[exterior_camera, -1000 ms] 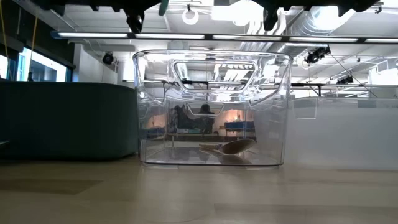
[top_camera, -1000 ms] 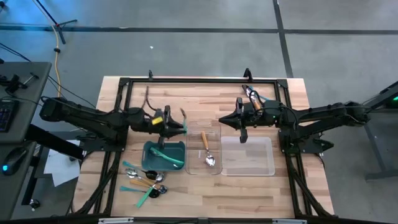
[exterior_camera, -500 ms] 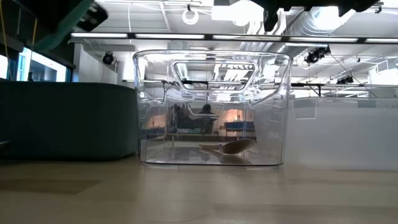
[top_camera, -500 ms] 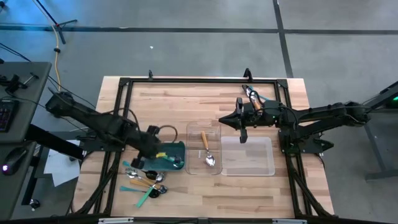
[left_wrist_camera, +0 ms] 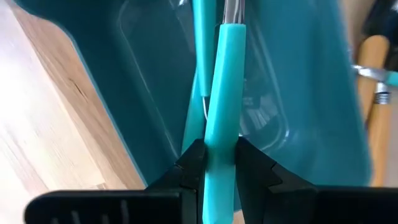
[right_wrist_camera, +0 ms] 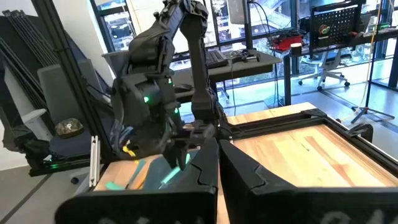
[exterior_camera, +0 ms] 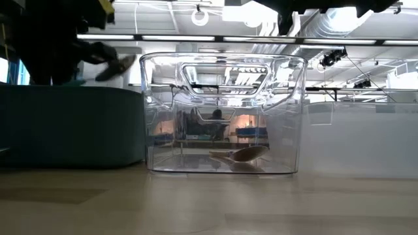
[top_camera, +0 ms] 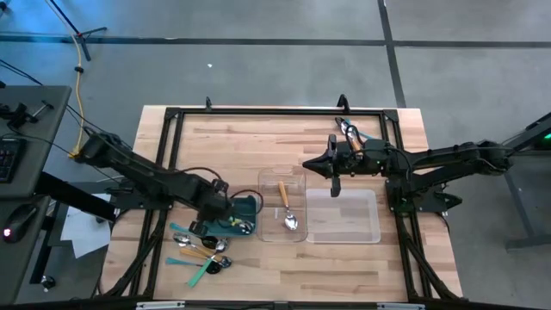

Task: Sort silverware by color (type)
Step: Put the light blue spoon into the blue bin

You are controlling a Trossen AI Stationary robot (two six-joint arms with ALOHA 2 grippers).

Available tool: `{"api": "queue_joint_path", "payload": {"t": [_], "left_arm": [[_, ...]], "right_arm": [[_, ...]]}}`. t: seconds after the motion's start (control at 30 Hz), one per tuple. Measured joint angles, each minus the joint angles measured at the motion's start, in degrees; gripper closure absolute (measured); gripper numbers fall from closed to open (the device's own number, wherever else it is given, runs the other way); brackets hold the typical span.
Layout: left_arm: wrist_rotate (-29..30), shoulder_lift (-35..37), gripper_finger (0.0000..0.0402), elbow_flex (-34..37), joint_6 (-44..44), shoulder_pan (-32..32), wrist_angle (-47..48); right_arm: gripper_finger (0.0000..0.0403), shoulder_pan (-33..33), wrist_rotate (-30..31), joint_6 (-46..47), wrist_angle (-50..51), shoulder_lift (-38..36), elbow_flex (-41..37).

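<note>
The left gripper (top_camera: 225, 213) sits low over the bin (top_camera: 248, 205), above its rim, gripping a teal handle (left_wrist_camera: 222, 106). Loose silverware (top_camera: 200, 250) crowds just in front of it; the tray (top_camera: 269, 182) (one spoon inside) stands beside.

A teal utensil handle (left_wrist_camera: 222, 93) sits between black fingers (left_wrist_camera: 189, 163) over a teal bin (left_wrist_camera: 124, 93); the counter (top_camera: 258, 138) is pale wood.
</note>
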State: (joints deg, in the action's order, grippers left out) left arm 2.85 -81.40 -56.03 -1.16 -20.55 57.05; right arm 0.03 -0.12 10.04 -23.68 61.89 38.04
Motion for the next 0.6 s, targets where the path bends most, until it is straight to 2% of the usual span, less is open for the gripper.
{"api": "queue_joint_path", "payload": {"t": [0.3,0.6], "left_arm": [[-0.03,-5.20,0.0355,0.00,-0.59,2.47,-0.14],[-1.11,-7.29,0.0351,0.00,-0.58,3.36,0.03]], "right_arm": [[0.0403,0.00,0.00,0.32,1.29,0.00,0.00],[0.0403,0.00,-0.04,0.42,1.78,0.00,0.00]]}}
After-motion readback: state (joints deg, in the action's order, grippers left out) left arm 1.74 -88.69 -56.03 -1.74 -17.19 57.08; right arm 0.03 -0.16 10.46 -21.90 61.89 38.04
